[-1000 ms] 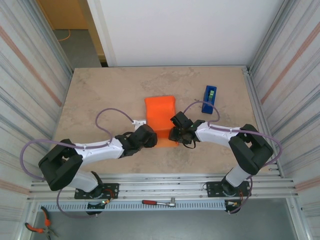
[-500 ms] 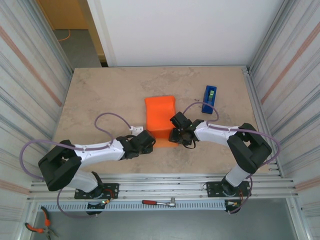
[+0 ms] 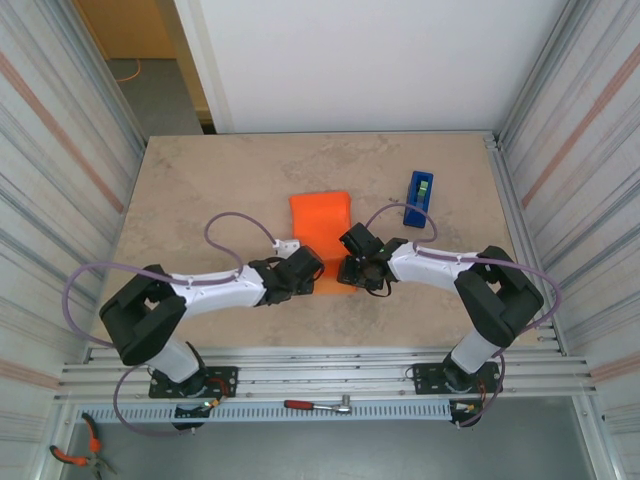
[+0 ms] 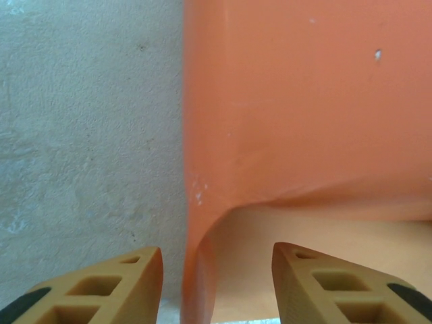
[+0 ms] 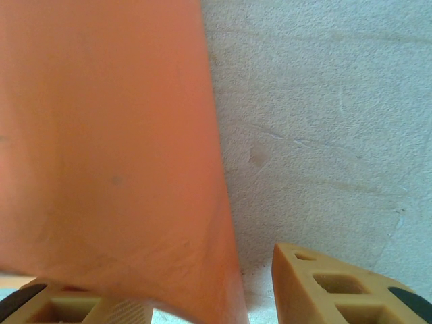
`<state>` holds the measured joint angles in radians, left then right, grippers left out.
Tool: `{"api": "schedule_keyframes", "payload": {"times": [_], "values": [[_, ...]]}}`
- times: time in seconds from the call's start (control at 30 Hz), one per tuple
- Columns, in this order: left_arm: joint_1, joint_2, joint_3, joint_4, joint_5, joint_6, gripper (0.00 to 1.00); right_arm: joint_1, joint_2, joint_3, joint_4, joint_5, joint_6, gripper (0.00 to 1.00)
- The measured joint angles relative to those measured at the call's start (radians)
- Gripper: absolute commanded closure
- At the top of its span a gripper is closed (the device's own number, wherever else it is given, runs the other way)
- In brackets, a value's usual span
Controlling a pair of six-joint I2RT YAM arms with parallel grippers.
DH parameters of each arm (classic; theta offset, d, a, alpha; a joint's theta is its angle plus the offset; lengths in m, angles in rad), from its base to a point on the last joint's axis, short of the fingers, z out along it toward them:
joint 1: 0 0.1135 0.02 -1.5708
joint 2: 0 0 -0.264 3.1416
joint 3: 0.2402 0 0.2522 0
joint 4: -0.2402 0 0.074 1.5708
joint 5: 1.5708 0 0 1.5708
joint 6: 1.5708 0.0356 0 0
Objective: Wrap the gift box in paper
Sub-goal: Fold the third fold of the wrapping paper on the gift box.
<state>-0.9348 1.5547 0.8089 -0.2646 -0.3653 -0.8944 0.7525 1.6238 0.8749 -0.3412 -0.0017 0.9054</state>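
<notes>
Paper (image 3: 320, 225): orange sheet at mid-table, humped, creased across close to its near end.
Left gripper (image 3: 312, 268): at the sheet's near left corner, jaws partly apart and straddling the paper's edge, clamping nothing.
Right gripper (image 3: 348, 262): at the near right edge, jaws partly apart, with the sheet draped over one finger.
Table (image 3: 200, 190): beige, stone-look.
Tape dispenser (image 3: 419, 198): blue, beyond the paper's right side and well apart from it.
</notes>
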Motion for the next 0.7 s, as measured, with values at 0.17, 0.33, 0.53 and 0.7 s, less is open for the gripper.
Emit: {"api": "schedule_keyframes", "payload": {"times": [0.17, 0.33, 0.53, 0.7], "values": [[0.005, 0.011, 0.0, 0.0, -0.003, -0.003, 0.69, 0.0, 0.0, 0.0, 0.0, 0.0, 0.0, 0.53], [0.016, 0.016, 0.0, 0.01, -0.003, -0.002, 0.88, 0.0, 0.0, 0.0, 0.0, 0.0, 0.0, 0.53], [0.018, 0.043, 0.0, 0.019, -0.004, 0.003, 0.74, 0.0, 0.0, 0.0, 0.0, 0.0, 0.0, 0.54], [0.018, 0.053, 0.0, 0.011, -0.003, -0.016, 0.92, 0.0, 0.0, 0.0, -0.001, -0.002, 0.0, 0.54]]}}
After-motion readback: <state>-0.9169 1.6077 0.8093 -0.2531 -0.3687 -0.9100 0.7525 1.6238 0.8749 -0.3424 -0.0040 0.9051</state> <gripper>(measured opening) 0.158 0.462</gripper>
